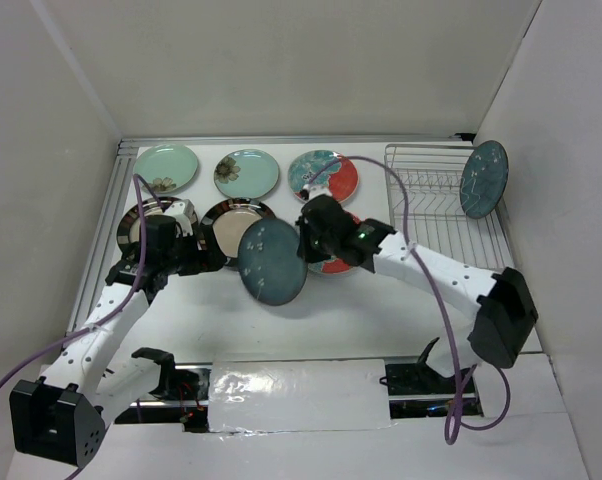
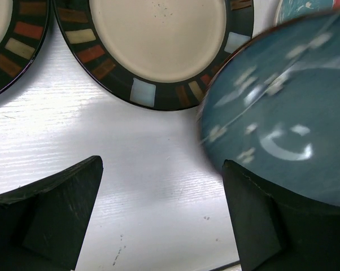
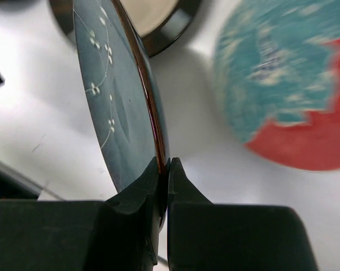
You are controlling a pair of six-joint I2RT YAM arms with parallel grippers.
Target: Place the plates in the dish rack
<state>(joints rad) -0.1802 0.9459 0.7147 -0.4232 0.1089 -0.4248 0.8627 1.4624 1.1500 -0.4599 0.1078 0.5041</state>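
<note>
The held teal plate [image 1: 272, 261] is up off the table [image 1: 381, 320], tilted on edge around the middle of the scene. The right gripper [image 1: 303, 246] has it: in the wrist view its jaws are pinched tight on the rim, the plate rising edge-on above them. Far right, the racked teal plate [image 1: 483, 179] stands on edge at the right end of the dish rack [image 1: 421, 192].

Six more lie flat. Along the far row, left to right, sit the left mint plate [image 1: 166, 168], the right mint plate [image 1: 246, 173] and the far red-orange plate [image 1: 324, 176]. Nearer in, the near red-orange plate [image 1: 331, 266] is partly hidden under the right gripper. The left cream plate [image 1: 131, 228] and the right cream plate [image 1: 236, 222] lie to the left of it.

The left gripper [image 1: 209, 255] hangs just left of the held plate, jaws spread wide over bare table. In its wrist view the teal plate looms blurred by the right finger [image 2: 255, 220]; whether they touch, I can't tell.
</note>
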